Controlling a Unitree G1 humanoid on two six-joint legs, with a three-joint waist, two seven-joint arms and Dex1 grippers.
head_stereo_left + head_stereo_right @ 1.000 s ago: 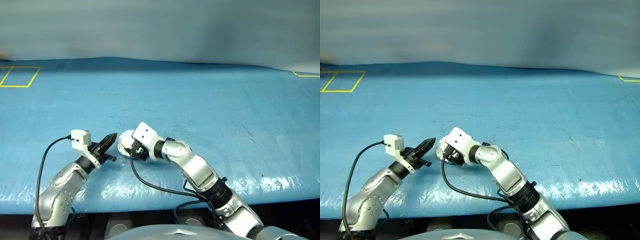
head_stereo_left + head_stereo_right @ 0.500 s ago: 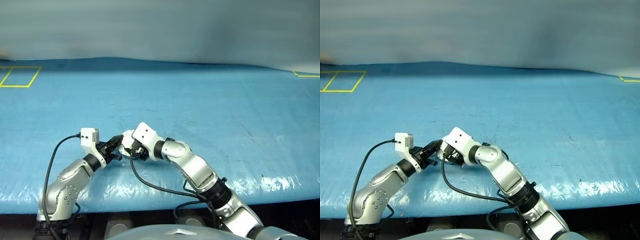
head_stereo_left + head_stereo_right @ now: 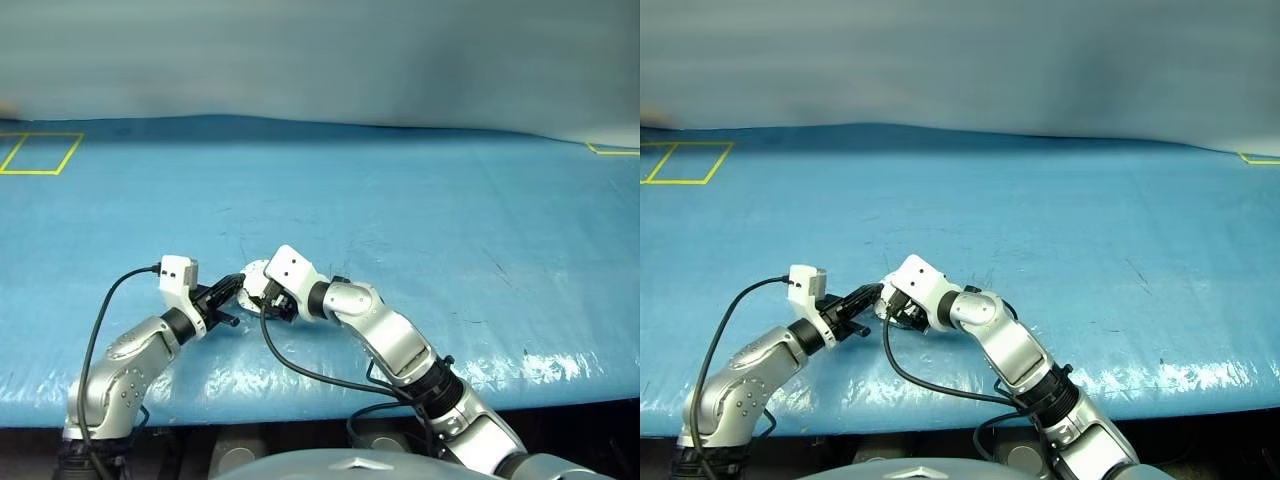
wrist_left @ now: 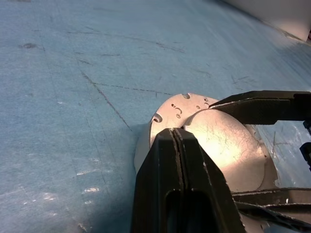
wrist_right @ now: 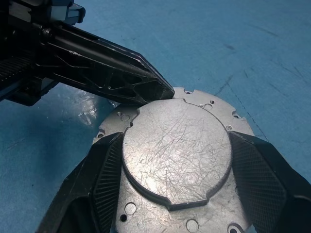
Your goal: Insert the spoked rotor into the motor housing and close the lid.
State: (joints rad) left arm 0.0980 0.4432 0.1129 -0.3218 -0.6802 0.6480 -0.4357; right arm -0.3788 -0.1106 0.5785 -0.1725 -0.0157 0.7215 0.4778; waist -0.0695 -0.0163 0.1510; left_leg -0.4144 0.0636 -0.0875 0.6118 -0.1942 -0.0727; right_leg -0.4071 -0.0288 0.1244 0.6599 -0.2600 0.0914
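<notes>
The motor housing (image 5: 175, 150) is a round grey metal piece with a holed flange and a raised, scratched plain face. It lies on the blue table (image 3: 420, 200), near the front, left of centre. My right gripper (image 5: 176, 136) is shut on it, one finger on each side of the raised part. My left gripper (image 4: 173, 133) is shut with nothing in it, and its tip rests against the edge of that raised face. I cannot tell the lid apart from the shell. The spoked rotor is hidden.
Blue sheeting covers the whole table, with shiny creases along the front edge (image 3: 300, 375). Yellow tape squares mark the far left corner (image 3: 40, 152) and the far right edge (image 3: 612, 148). A grey wall rises behind the table.
My left gripper has swung to the right, and its shut tip has come from short of the motor housing to its edge. The right gripper and the housing have stayed still.
</notes>
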